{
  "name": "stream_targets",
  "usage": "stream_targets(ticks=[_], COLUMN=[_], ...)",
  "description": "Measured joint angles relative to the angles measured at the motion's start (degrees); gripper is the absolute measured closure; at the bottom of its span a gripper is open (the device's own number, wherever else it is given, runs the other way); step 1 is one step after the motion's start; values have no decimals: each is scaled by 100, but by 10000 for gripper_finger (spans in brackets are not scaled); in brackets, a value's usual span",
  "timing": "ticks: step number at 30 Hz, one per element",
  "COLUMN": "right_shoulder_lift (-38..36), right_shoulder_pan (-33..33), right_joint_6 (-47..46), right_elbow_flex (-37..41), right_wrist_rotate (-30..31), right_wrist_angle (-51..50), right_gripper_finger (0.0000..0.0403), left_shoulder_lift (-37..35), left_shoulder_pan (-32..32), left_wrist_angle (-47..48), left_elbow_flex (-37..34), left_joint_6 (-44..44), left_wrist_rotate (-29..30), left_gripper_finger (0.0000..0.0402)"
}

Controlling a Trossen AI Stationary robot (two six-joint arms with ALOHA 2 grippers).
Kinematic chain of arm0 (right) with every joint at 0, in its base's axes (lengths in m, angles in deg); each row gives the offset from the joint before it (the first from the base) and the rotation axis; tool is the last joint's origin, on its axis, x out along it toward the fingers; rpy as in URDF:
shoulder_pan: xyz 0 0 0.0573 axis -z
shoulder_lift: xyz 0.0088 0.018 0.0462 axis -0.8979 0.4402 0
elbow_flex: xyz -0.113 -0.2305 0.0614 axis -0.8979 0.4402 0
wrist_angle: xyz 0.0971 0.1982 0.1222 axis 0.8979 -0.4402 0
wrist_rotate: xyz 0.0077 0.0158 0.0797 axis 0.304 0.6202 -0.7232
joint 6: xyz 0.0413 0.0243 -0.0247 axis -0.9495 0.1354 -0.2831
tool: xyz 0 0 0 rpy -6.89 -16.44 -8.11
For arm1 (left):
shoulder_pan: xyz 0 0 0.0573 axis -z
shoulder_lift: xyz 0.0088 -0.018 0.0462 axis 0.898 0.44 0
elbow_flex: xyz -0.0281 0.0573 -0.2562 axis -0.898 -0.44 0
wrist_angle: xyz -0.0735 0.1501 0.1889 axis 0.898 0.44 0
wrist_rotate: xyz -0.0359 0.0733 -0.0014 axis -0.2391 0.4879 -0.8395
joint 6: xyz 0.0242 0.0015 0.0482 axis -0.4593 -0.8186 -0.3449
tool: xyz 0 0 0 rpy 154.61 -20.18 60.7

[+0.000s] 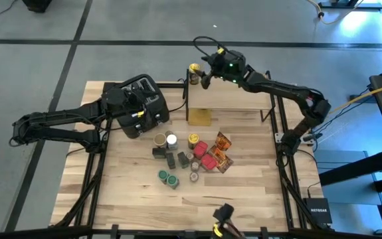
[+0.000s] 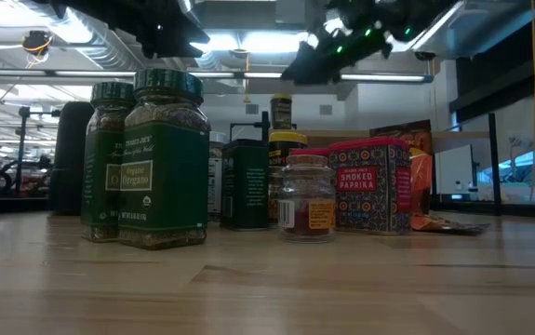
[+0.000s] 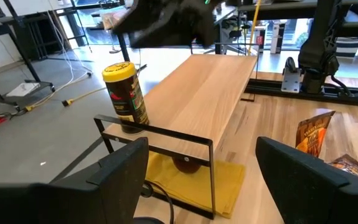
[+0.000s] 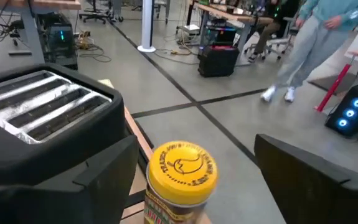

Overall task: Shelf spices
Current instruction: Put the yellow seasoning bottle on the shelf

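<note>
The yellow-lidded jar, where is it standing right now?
The yellow-lidded jar stands on the shelf, at its end nearest the toaster, with the right hand open beside it.

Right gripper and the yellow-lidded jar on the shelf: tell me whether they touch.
Apart. The right wrist view shows the yellow-lidded jar standing free between the right gripper's open fingers, gaps on both sides.

The whole wooden table (image 1: 137, 179) is seen straight down from above, and level from tabletop height, close behind green-lidded glass jars (image 2: 160, 158). One yellow-lidded jar (image 3: 125, 98) on the pale plank shelf (image 3: 197, 93) is shared by both wrist views
</note>
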Motion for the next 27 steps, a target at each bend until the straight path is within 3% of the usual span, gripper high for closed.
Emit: stream_targets(ticks=[7, 12, 15, 20, 27], right_shoulder_lift=[-1035, -1323, -1289, -1143, -717], right_shoulder_pan=[-236, -941, -1464, -2203, -2617], right_joint_6=[284, 280, 283, 295, 201], right_elbow_flex=[-2, -3, 15, 455, 1248], right_wrist_rotate=[-335, -986, -1078, -939, -394], right_wrist_angle=[-1526, -2582, -3196, -3219, -2142], right_gripper_finger=[74, 74, 74, 75, 75], left_shoulder_lift=[0, 0, 0, 0, 0], left_shoulder_pan=[0, 1, 0, 0, 2], left_wrist_angle=[-12, -15, -15, -15, -7], left_elbow_flex=[0, 0, 0, 0, 0], left_joint_6=[-29, -35, -10, -2, -3], left_wrist_rotate=[1, 2, 2, 2, 2], left_gripper_finger=[112, 112, 112, 112, 112])
